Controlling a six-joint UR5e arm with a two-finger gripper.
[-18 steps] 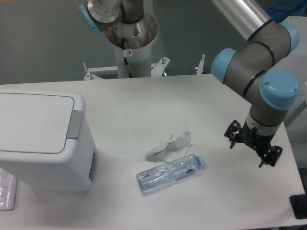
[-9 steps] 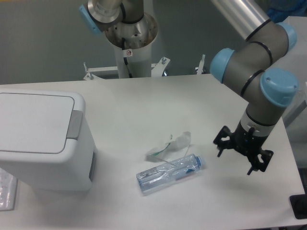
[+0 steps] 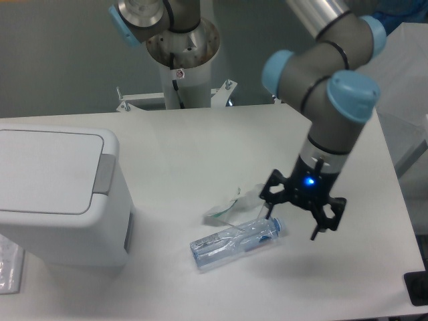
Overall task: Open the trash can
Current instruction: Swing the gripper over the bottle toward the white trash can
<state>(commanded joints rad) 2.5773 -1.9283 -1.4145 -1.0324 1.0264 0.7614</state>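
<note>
One rigid trash can (image 3: 57, 194) is sitting at the worktop's left edge; we are hovering our wide-spread gripper (image 3: 300, 212), judging the grey push-button strip (image 3: 103, 175) the pressing spot.

Robotics lab: pedestal-mounted arm (image 3: 321, 87), white table (image 3: 200, 147)

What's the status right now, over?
Gripper open, empty, above the bottle's cap end. Trash can at far left, lid shut, untouched. Plastic bottle and crumpled wrapper lie between.
</note>
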